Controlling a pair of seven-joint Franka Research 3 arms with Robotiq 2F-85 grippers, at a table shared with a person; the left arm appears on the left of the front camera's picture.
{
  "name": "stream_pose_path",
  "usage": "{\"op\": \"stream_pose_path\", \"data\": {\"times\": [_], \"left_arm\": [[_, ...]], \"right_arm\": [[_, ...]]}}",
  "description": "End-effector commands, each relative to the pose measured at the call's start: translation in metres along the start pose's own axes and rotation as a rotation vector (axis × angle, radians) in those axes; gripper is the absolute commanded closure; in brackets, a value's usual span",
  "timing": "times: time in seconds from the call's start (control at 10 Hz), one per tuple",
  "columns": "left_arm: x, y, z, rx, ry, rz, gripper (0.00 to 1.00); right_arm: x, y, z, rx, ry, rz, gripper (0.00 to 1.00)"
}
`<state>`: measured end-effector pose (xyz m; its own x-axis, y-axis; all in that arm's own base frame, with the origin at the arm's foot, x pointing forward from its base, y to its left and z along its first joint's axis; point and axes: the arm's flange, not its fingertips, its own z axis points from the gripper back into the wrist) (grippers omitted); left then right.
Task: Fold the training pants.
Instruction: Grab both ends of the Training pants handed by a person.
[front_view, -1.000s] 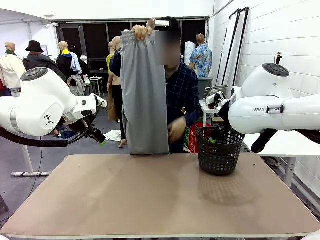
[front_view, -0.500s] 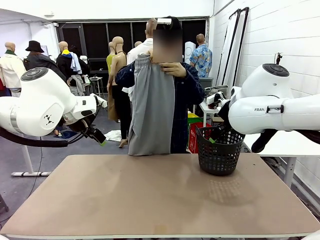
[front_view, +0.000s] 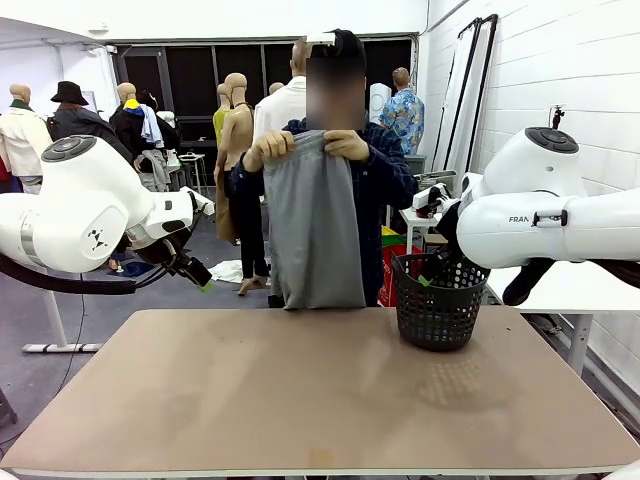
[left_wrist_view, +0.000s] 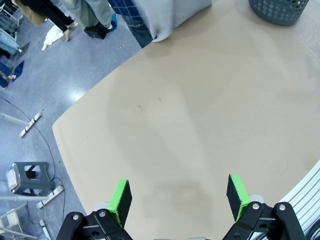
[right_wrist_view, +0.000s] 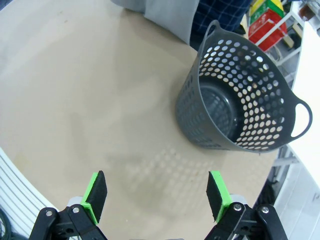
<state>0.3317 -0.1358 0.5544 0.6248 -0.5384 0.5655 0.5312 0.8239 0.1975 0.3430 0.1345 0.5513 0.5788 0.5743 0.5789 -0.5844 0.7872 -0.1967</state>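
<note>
Jaws on your left gripper (left_wrist_view: 178, 194) and right gripper (right_wrist_view: 156, 194) stand wide apart, gripping nothing, above the table (front_view: 320, 400). Pants (front_view: 315, 230) hang at the far edge, held up by the person (front_view: 388, 185), left of the basket (front_view: 438, 300).

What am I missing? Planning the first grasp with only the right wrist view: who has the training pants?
Observer: A person across the table holds the training pants up, a hand at each end of the waistband.
Operator: How do they hang?
Observer: Straight down as one narrow column, hem at the table's far edge.
Operator: And the left gripper?
Observer: Open above bare table, well apart from the pants.
</note>
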Motion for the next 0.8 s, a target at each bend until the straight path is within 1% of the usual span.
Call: {"op": "stream_pose_path", "data": {"times": [0.0,0.7], "left_arm": [[0.0001,-0.0002,-0.0003,0.0,0.0,-0.003,0.0],[0.0001,-0.0002,-0.0003,0.0,0.0,-0.003,0.0]], "right_arm": [[-0.0006,-0.001,-0.0005,-0.001,-0.005,0.007,0.0],[-0.0006,-0.001,-0.0005,-0.001,-0.005,0.007,0.0]]}}
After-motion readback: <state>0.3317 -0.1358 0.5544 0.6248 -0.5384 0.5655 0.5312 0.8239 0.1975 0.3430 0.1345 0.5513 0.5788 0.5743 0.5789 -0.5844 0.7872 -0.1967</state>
